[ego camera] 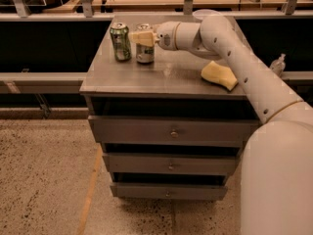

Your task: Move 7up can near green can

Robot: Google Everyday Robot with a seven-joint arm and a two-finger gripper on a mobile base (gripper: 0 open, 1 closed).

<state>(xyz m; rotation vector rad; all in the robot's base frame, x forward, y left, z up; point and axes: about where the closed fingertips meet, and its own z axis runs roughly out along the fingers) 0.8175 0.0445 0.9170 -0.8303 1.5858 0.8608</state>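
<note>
At the back left of the cabinet top, the gripper reaches in from the right, level with the can tops. Its cream fingers are opening around the upper part of the 7up can.

- 7up can: directly under the gripper, upright, base on the cabinet top. Silver top partly covered by the fingers; cannot tell whether it is opened.
- green can: just left of the gripper and beside the 7up can, upright. A narrow gap shows between the two cans; they do not appear to touch. Its silver top is visible, contents not.
- yellow sponge: well to the right of the gripper and nearer the front edge, lying flat under the white arm.
- Drawers: three, stacked below and in front of the gripper, namely the top drawer, middle drawer and bottom drawer. All pushed in, each with a small round knob; contents hidden.
- small clear bottle: far right of the gripper, behind the arm, off the cabinet. Contents cannot be made out.
</note>
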